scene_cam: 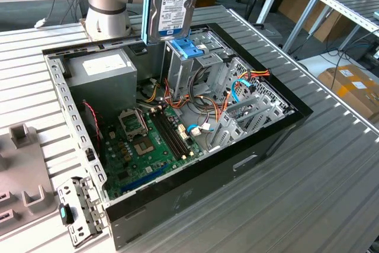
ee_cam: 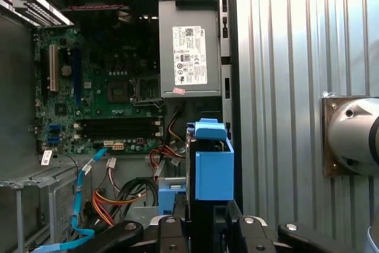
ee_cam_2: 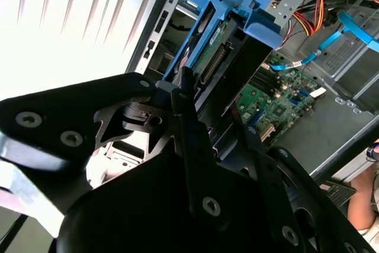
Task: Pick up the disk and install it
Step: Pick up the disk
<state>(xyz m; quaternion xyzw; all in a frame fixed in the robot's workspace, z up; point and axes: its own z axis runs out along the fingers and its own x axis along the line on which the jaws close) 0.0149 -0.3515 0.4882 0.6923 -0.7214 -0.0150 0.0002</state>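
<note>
One disk [scene_cam: 173,7] hung upright, clamped in the closed claw [ee_cam: 207,224]. Its lower edge was just above the one blue latch [scene_cam: 188,47] and cage [scene_cam: 177,70] inside the open case [scene_cam: 237,167]. A grey plastic fixture lay on the table [scene_cam: 331,205] beside it.

None of the print is clear enough for me to read. The disk [scene_cam: 173,10] I hold upright above the case [scene_cam: 237,167] has a blue-and-white label with lettering too fine to make out. The white sticker [ee_cam: 189,54] on the grey power-supply box [ee_cam: 169,28], in a corner of the case, is just as unclear.
</note>
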